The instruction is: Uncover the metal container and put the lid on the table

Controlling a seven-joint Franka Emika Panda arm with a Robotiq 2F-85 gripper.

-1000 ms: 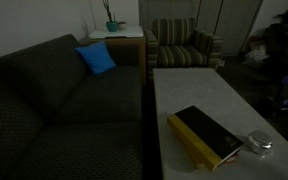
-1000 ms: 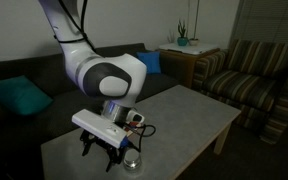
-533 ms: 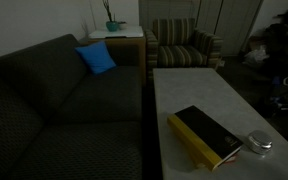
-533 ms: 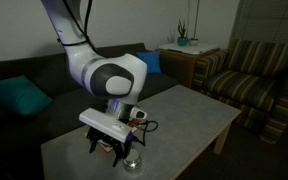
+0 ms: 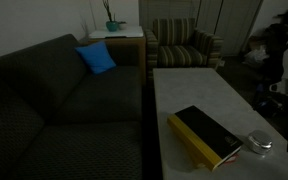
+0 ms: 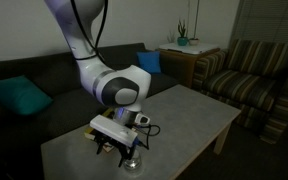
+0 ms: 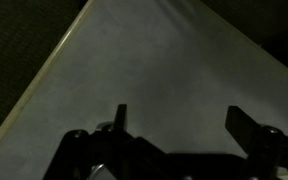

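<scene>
The small round silver metal container stands on the grey speckled table near its front right corner, with its shiny lid on top. It also shows in an exterior view, partly behind my gripper. My gripper hangs low over the table, right beside and slightly above the container. In the wrist view my gripper is open, with only bare table between the two dark fingers. Only a bit of the container's shiny rim shows at the bottom left of the wrist view, behind the gripper.
A black-and-yellow book lies on the table just left of the container. A dark sofa with a blue cushion runs along the table's side. A striped armchair and a side table with a plant stand beyond.
My arm has swung over and lowered a little, and the gripper has shifted slightly toward the container. Part of the arm now shows at the right edge. The container and book have not moved.
</scene>
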